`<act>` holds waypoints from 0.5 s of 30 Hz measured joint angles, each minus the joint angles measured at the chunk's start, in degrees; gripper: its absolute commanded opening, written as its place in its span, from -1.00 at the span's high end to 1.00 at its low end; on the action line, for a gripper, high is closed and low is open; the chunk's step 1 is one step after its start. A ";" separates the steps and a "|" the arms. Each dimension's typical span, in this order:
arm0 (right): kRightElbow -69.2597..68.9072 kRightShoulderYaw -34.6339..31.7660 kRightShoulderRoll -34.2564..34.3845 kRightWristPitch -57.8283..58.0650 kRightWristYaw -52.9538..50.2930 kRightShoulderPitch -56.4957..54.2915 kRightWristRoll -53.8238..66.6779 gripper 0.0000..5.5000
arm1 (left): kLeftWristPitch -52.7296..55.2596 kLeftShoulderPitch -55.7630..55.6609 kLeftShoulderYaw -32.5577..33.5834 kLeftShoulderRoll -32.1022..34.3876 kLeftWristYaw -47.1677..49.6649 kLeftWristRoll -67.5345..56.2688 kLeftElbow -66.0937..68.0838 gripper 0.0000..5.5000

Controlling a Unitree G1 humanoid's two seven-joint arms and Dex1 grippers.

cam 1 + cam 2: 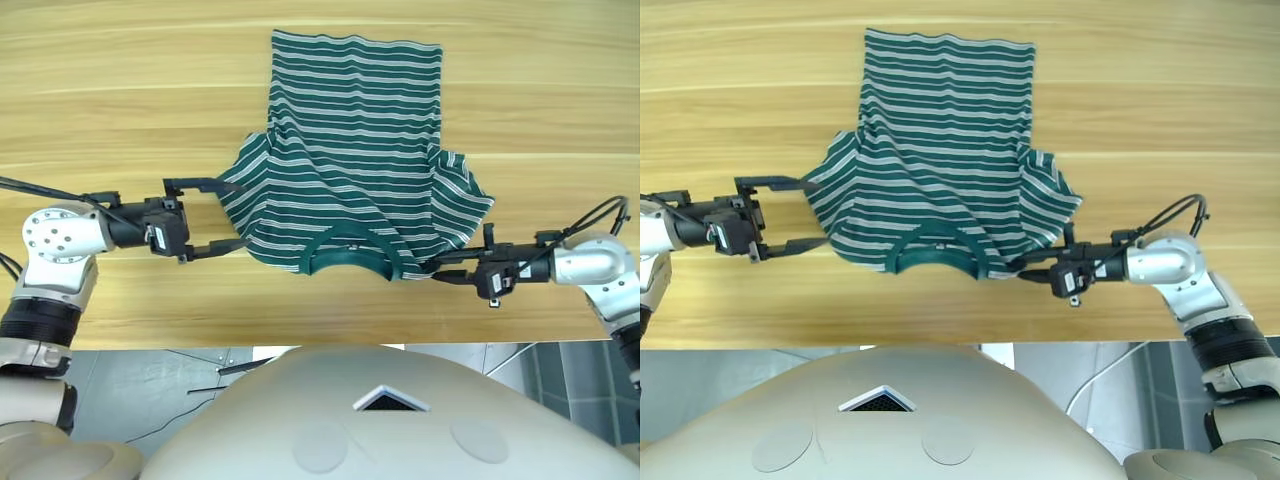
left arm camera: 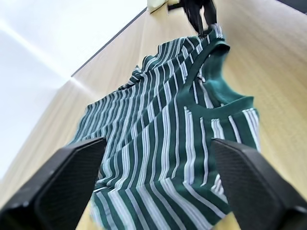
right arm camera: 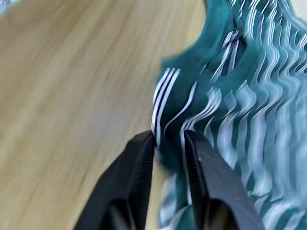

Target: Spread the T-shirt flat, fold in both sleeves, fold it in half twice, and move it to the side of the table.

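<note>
T-shirt: green-and-white striped T-shirt (image 1: 355, 150) lies mid-table, rumpled, with its collar (image 1: 352, 252) toward the near edge and its hem (image 1: 355, 40) toward the far edge.
Edges: a strip of bare wood separates the collar from the near edge of the table (image 1: 120, 90).
Open room: wide bare wood to the left and right of the shirt, out to both side edges.
Sleeves: left sleeve (image 1: 240, 170) is nearly flat, right sleeve (image 1: 465, 195) mostly spread with a small fold at its far edge.
Left gripper (image 1: 240, 214): raised over the table at the left sleeve, jaws spread wide, fingertips (image 2: 254, 182) above the cloth's edge.
Right gripper (image 1: 436, 268): beside the collar, jaws slightly open at the shirt's right shoulder.
</note>
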 measured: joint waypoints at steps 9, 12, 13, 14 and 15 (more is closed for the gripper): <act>0.83 -7.81 -1.66 1.60 -0.76 -3.76 4.17 0.88 | -0.60 -7.50 4.98 -2.02 -4.66 0.34 5.62 -0.80; 7.88 -7.73 2.54 3.47 -4.31 -9.06 -4.00 0.99 | -3.01 -11.85 3.60 -6.03 -2.17 8.86 13.43 -0.80; 9.44 -7.19 3.48 3.44 -5.17 -9.72 -6.43 0.99 | -4.16 -13.26 3.00 -7.23 -0.70 12.69 16.41 -0.80; 10.27 -6.75 4.30 3.39 -5.62 -10.07 -8.05 0.99 | -5.24 -14.25 2.55 -8.11 0.74 15.80 18.72 -0.80; 11.64 -6.00 5.36 3.34 -6.33 -10.50 -10.48 0.99 | -6.18 -15.78 1.41 -9.19 2.73 20.21 22.60 -0.80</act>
